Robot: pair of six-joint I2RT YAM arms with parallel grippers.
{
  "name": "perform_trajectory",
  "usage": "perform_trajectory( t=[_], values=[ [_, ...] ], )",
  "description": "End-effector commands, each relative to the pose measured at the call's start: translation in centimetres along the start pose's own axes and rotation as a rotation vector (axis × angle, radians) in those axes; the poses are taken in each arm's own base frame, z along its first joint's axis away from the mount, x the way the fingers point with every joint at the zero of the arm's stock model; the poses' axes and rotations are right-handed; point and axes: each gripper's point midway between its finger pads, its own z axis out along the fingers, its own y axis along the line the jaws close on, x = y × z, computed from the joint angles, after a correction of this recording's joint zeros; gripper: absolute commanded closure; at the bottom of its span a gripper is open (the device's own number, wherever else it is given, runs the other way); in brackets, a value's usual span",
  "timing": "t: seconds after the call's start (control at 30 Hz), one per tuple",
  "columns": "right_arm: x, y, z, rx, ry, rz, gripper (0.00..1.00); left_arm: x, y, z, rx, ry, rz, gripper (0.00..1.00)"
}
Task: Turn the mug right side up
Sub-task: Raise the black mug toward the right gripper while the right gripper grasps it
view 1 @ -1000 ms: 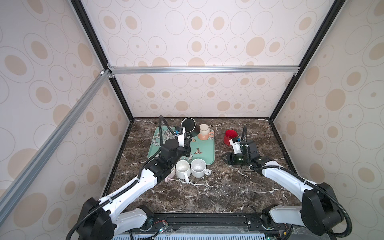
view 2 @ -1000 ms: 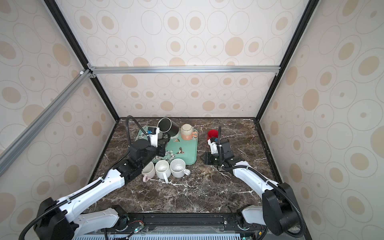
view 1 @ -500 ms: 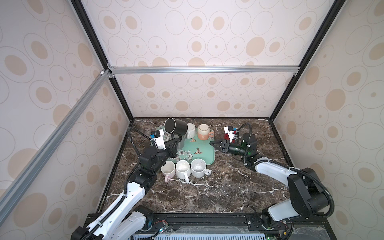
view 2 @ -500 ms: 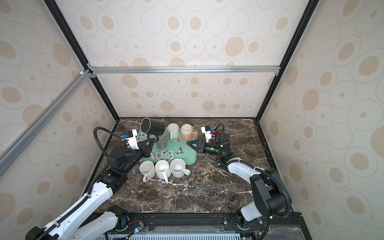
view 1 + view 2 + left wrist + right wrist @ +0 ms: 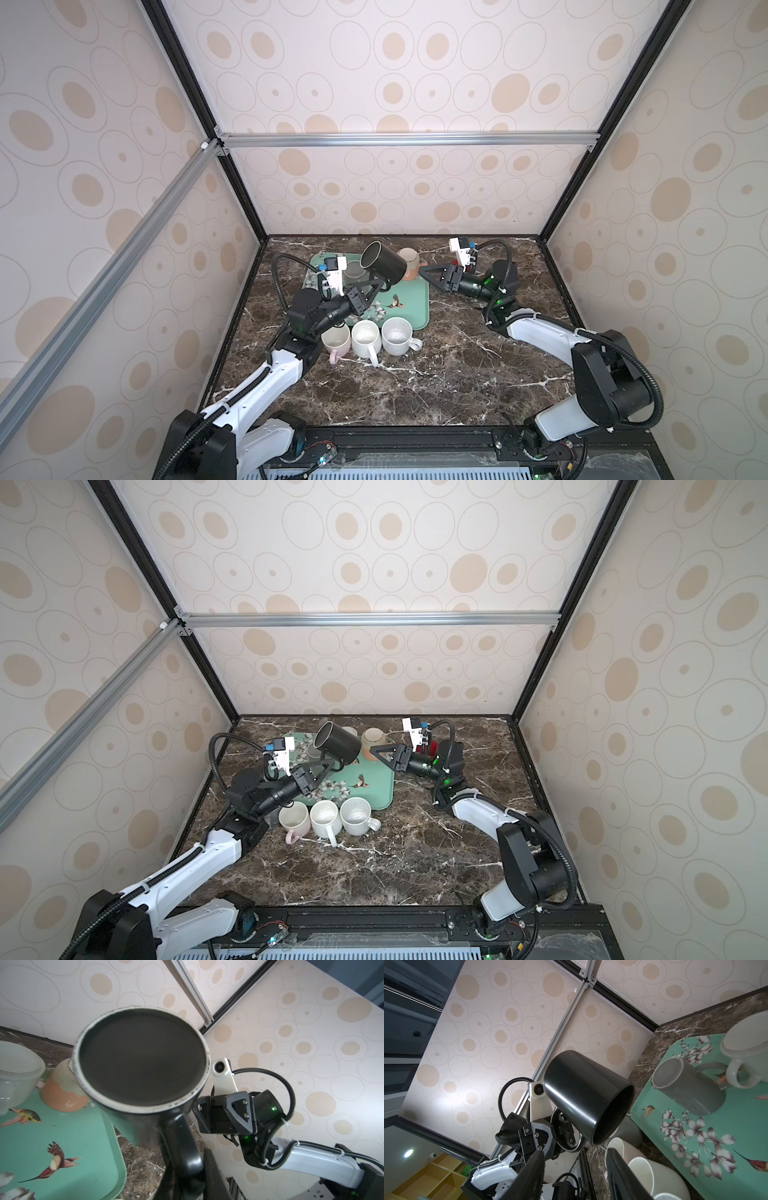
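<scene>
Mug (image 5: 384,262) hangs tipped in the air; your left tool (image 5: 380,286) pinches its handle (image 5: 181,1145). Your right tool (image 5: 427,277) is open, just beside it, not touching.

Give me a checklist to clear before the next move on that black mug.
1. Handle grip: left gripper shut on the black mug by its handle: ok.
2. Mug lifted clear of the green tray: ok.
3. Mug upright: not ok. It is tilted, mouth toward the right gripper.
4. Right gripper open and empty: ok.
5. Its fingers clear of the mug wall: cannot tell, very close.
6. Bare tray space for set-down: ok.
</scene>
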Motion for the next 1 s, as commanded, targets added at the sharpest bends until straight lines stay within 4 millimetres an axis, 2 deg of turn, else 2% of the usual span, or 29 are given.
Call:
perform_trajectory(
  t=[0.0, 0.33, 0.43, 0.57, 0.77, 0.97],
  values=[
    [-0.5, 0.4, 0.8, -0.032, 0.001, 0.028, 0.48, -2.9, -5.1, -0.3, 0.196, -0.075, 0.087, 1.0],
    [0.1, -3.3, 1.0, 0.043, -0.012, 0.134, 0.49, -2.3, -3.3, 0.3, 0.172, -0.086, 0.06, 1.0],
    [0.3, -3.8, 1.0, 0.056, -0.014, 0.155, 0.49, -2.6, -3.7, 0.6, 0.198, -0.09, 0.06, 1.0],
    [0.6, -4.4, 0.9, 0.076, -0.029, 0.205, 0.49, -4.0, -5.4, 0.8, 0.264, -0.125, 0.09, 1.0],
    [0.5, -4.2, 1.9, 0.072, -0.081, 0.343, 0.49, -7.4, -8.4, 0.2, 0.401, -0.288, 0.171, 1.0],
    [-1.3, -1.5, 3.6, -0.019, -0.156, 0.429, 0.49, -9.5, -10.0, 0.4, 0.511, -0.402, 0.207, 1.0]
  ],
)
